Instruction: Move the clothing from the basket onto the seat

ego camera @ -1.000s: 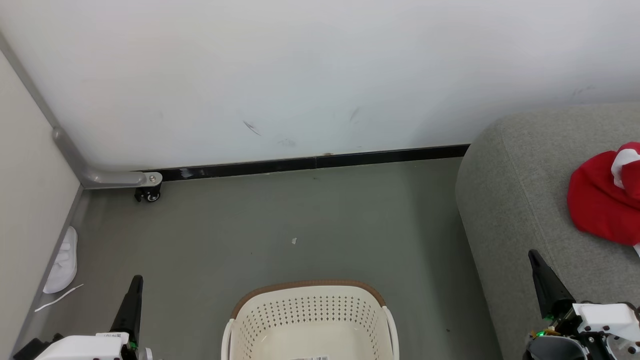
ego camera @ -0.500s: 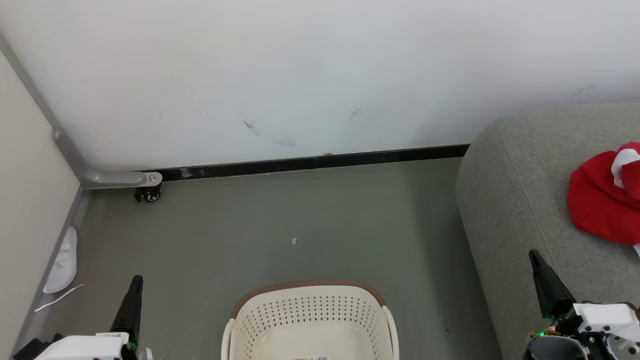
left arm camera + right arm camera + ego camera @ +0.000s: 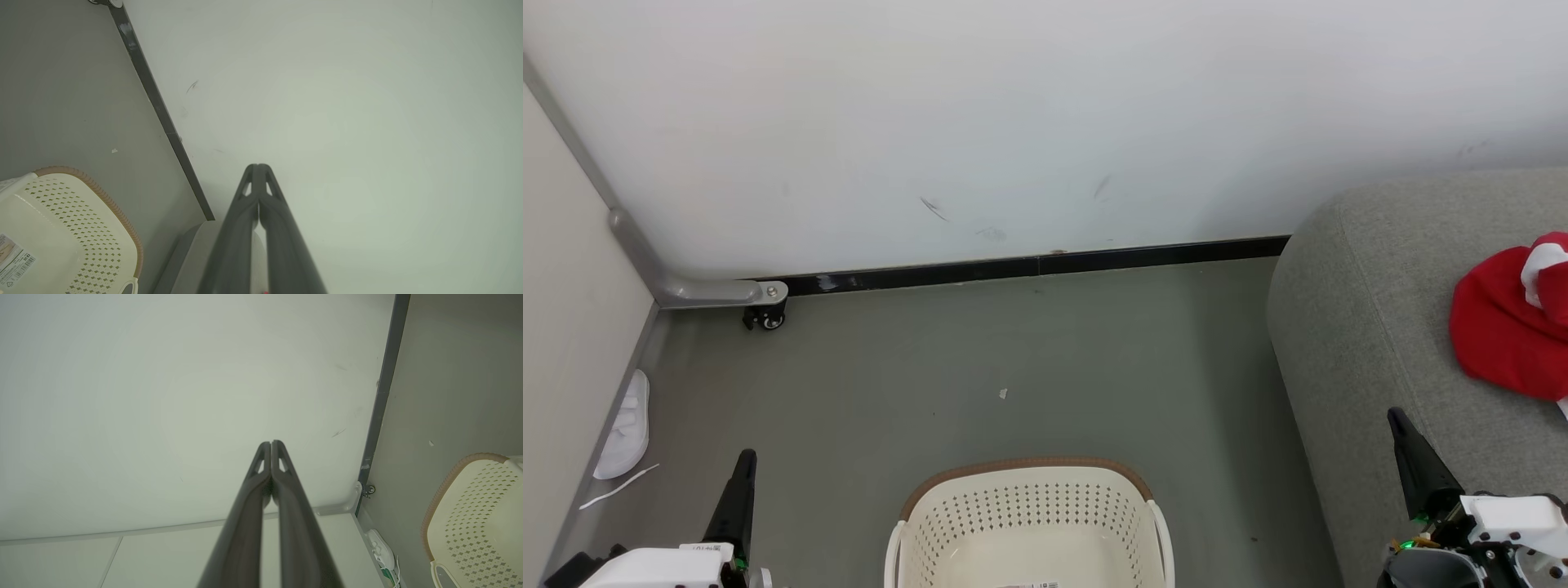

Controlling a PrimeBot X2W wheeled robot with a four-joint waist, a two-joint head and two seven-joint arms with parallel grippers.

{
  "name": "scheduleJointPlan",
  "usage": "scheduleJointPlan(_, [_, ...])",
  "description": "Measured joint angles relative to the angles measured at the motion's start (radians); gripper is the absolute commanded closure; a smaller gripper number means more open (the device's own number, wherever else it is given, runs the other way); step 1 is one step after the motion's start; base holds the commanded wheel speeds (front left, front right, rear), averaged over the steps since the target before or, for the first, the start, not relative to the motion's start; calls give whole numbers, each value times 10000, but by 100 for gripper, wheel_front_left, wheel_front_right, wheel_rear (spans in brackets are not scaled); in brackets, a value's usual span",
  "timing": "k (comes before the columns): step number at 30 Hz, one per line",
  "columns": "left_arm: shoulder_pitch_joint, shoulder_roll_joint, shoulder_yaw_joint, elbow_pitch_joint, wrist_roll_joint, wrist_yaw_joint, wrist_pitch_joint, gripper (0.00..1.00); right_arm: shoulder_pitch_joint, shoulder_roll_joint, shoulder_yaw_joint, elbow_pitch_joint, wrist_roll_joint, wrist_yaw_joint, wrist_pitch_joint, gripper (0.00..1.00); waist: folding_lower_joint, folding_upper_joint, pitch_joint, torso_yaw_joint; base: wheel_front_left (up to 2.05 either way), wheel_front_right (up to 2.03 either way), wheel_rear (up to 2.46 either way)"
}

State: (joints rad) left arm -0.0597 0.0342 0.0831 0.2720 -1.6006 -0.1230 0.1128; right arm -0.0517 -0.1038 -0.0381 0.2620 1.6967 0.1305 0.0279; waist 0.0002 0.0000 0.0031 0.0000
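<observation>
Nothing has shifted: red clothing lies on the grey seat at 3 o'clock. It looks soft and light, best pinched at a fold. The left gripper and right gripper are closed and empty.

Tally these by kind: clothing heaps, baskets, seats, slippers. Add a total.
clothing heap: 1
basket: 1
seat: 1
slipper: 1
Total: 4
</observation>
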Motion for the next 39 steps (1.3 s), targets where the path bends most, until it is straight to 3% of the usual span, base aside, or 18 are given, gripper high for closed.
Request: scheduleJointPlan(39, [0,0,0,0,0,0,0,100,0,36,-63,8,-29,0,31,100,0,0,0,0,0,0,0])
